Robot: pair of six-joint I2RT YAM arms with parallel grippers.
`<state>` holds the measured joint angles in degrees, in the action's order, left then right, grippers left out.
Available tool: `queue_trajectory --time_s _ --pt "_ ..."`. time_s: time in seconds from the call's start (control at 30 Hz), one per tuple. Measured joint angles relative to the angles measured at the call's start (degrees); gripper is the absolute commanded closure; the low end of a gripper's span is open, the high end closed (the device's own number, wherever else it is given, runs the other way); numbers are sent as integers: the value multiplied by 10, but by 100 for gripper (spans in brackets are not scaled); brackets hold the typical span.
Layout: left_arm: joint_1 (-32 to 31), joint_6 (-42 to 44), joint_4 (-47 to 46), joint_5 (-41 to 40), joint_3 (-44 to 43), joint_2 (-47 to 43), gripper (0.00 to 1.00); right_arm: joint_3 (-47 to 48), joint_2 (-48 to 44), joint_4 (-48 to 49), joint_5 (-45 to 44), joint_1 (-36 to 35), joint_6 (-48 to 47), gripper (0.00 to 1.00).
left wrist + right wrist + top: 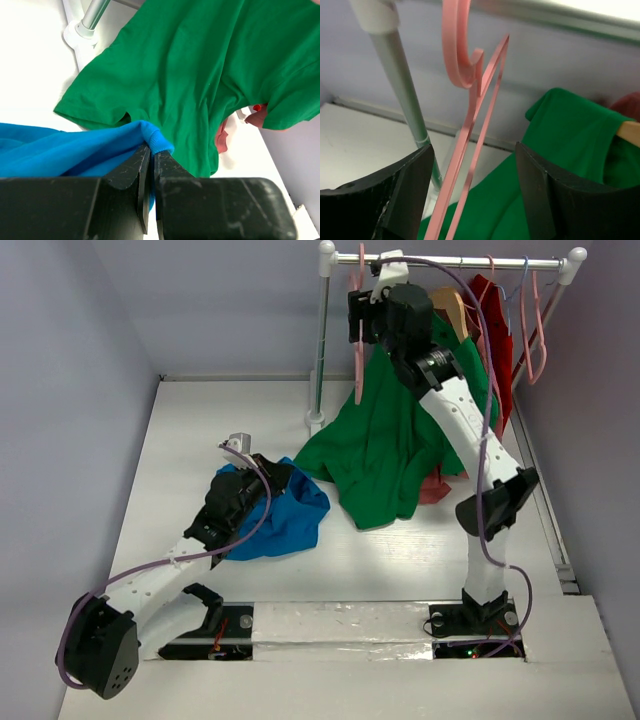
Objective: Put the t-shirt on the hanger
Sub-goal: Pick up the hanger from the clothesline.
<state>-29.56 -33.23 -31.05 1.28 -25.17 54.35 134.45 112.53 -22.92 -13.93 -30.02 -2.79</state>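
Folds of the blue t-shirt lay crumpled on the table at near left, just beside the green t-shirt and partly hidden under the left arm. The left gripper was pinched tight on a ribbed edge of it, jaws almost meeting. Up at the far rail, the right gripper had its fingers spread wide on either side of the pink hanger hooked there, gripping nothing; the hanger's lower part was cut off in the wrist view.
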Motion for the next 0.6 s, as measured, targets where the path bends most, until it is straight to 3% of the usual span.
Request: queue_trajectory --time_s 0.13,0.2,0.37,0.47,0.5,0.6 --pt "0 0 0 0 2 0 100 14 34 -24 2 1 0 39" --pt "0 0 0 0 2 0 100 14 39 -29 -1 0 -3 52" --pt "0 0 0 0 2 0 100 11 39 -24 -13 0 -9 68" --pt "0 0 0 0 2 0 100 -2 36 -18 -16 0 -10 83" --pt "0 0 0 0 2 0 100 -6 35 -16 -17 0 -11 93" --pt "0 0 0 0 2 0 100 -16 32 -5 -21 2 -16 100"
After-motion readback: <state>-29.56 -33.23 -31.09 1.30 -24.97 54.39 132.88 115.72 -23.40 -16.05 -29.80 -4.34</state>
